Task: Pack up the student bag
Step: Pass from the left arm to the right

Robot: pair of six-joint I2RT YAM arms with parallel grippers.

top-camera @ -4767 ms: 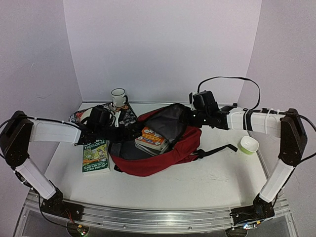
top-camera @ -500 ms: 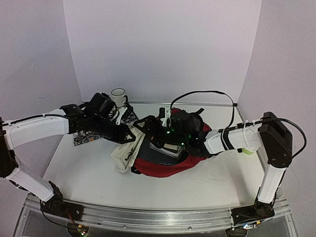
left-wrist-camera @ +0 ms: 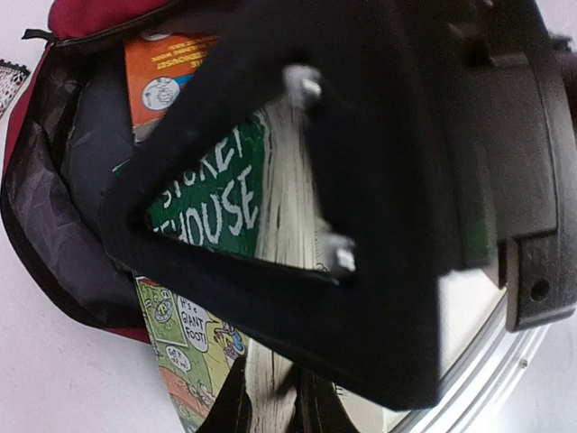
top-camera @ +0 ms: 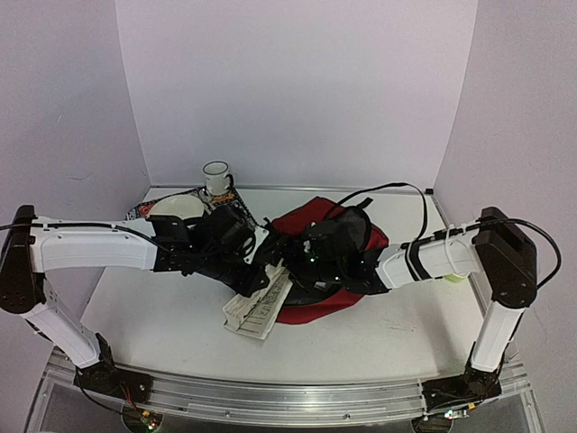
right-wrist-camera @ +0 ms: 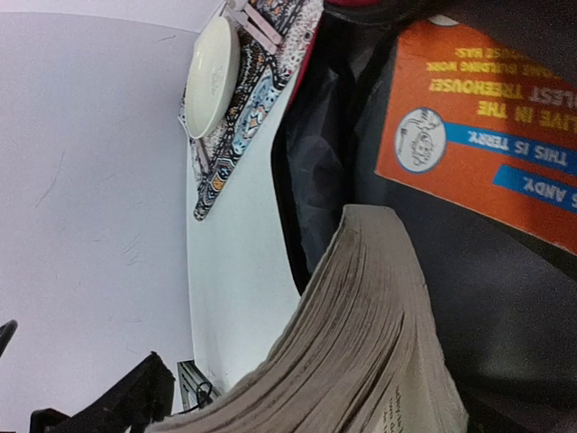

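Your left gripper (top-camera: pixel 260 271) is clenched on the green paperback (top-camera: pixel 260 308). Its black fingers (left-wrist-camera: pixel 236 408) pinch the page block near one end, so the book hangs tilted at the bag's left rim with its lower end over the desk (top-camera: pixel 162 316). The student bag (top-camera: pixel 311 313) lies at mid-desk between your two arms, its mouth open toward the left and its grey lining showing. An orange book (right-wrist-camera: pixel 487 135) lies flat inside it, just beside the green one's pages. Your right gripper (top-camera: pixel 299 257) sits low over the open mouth, close to the left one and crowding the same gap. You cannot tell from any view whether it is released or closed. Behind your left arm a white plate (right-wrist-camera: pixel 212 77) rests on a patterned mat (right-wrist-camera: pixel 243 117), whose corner comes close to the bag's rim. A white mug (top-camera: pixel 215 176) stands by the back wall.
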